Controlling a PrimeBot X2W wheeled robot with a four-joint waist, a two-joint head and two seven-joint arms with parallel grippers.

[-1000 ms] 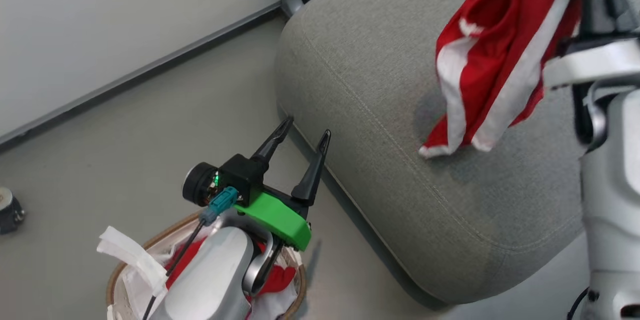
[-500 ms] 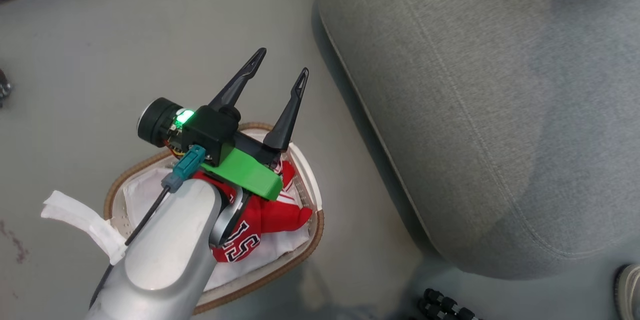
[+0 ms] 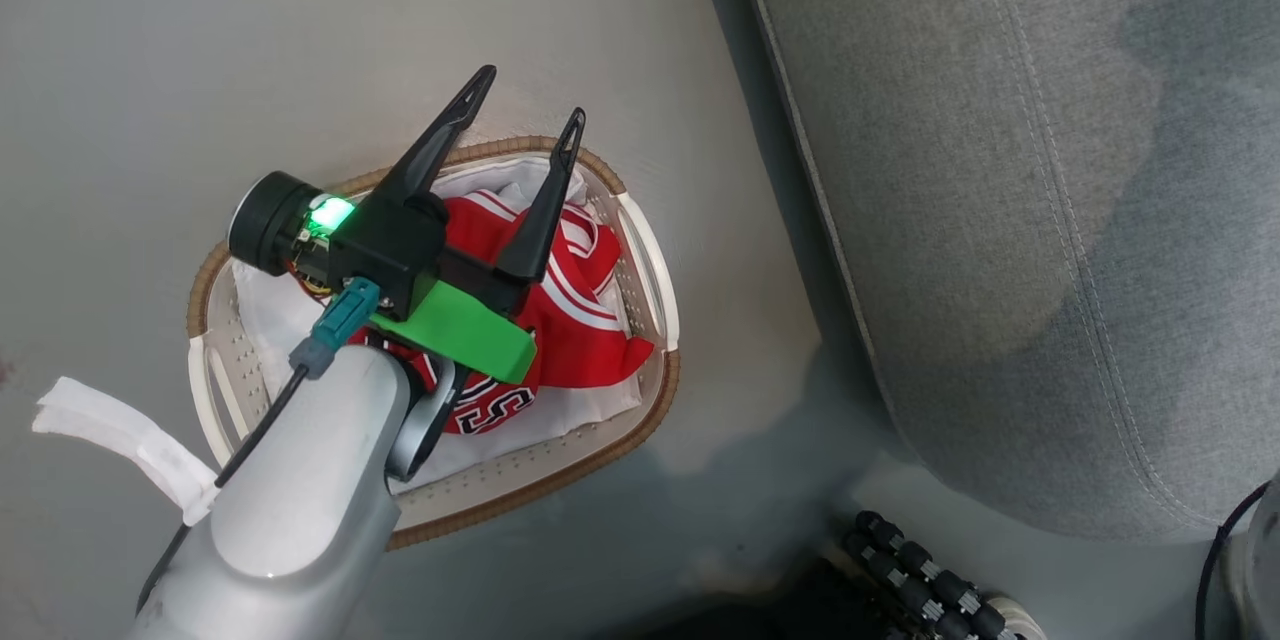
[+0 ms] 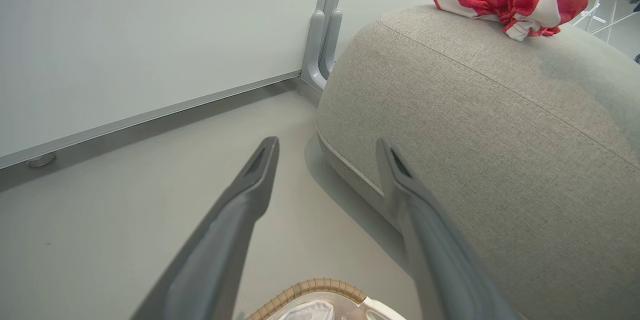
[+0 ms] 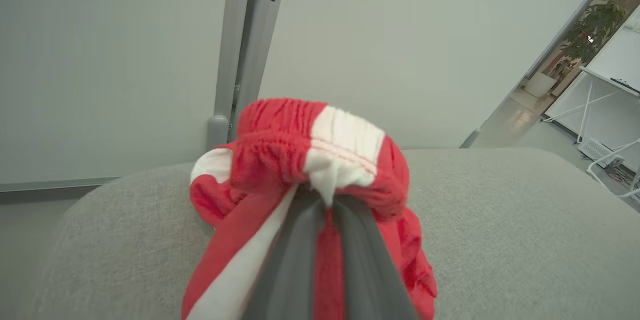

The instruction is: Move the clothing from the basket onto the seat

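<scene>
Red garment (image 5: 280,140): being pinched by the closed right gripper (image 5: 325,200) over the seat (image 5: 500,220).
Left gripper (image 3: 531,92): hovering spread wide above the basket (image 3: 650,260).

A pale grey floor (image 3: 300,20) runs smooth and matte to a white wall panel (image 4: 150,35), edged at its foot by a grey baseboard strip (image 4: 150,117). A grey upright post (image 5: 245,35) divides the panels. At the far right an opening (brighter there) shows a potted plant (image 5: 592,35) and a white table (image 5: 620,65) on thin legs.
</scene>
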